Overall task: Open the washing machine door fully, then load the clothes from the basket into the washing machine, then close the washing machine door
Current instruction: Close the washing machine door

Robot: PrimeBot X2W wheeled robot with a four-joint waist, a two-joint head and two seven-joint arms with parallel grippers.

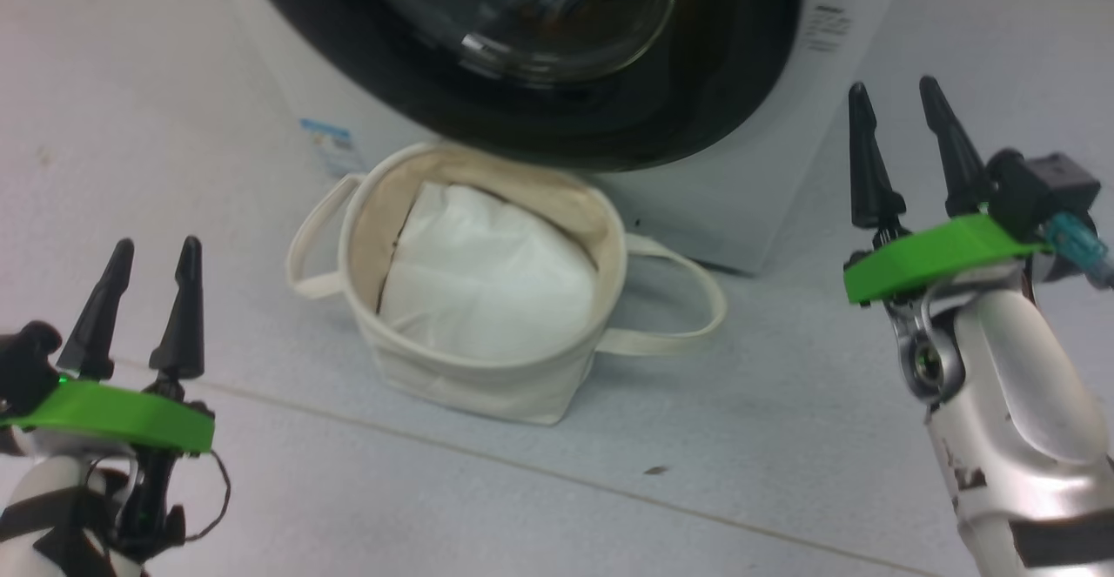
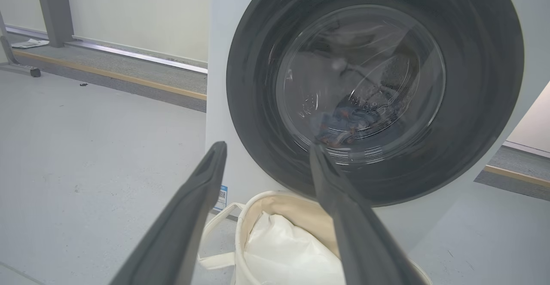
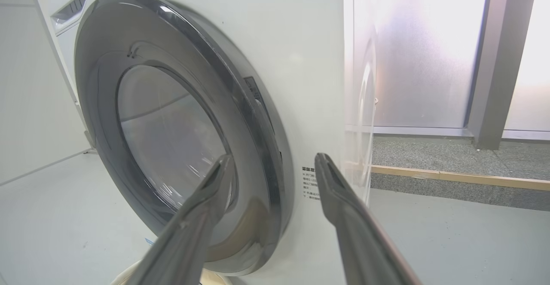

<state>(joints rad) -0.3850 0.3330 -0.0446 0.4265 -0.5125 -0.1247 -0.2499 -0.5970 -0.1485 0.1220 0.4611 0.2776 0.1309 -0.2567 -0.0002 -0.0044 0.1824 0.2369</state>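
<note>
White washer [image 1: 766,168] stands square ahead, its door [image 1: 557,46] shut flat against the front w/ the glossy black rim facing the robot and the glass centre clear. Thru that glass in the L wrist view [image 2: 374,87] the blue printed clothes [image 2: 343,124] lie bunched low in the drum. In the head view the door's bottom edge hangs over the back rim of the canvas basket [image 1: 487,377], which sits upright on the grey floor [image 1: 696,438] just in front of the machine, mouth up; can't tell if they touch. Its two loop handles [image 1: 687,298] stick out L and R, so its long axis runs along the washer's front. Inside is a plain white cloth [image 1: 487,281]. A blue label sticker [image 1: 331,146] sits low on the front, just L of the basket. Left gripper [image 1: 157,251] hangs low, well apart from the basket, fingers spread and holding nothing. Right gripper [image 1: 895,88] is up near the washer's R corner, released too, nothing between its fingers, bare floor beyond. In the R wrist view its fingers [image 3: 326,182] point along the door's rim edge [image 3: 172,139], not touching it.
</note>
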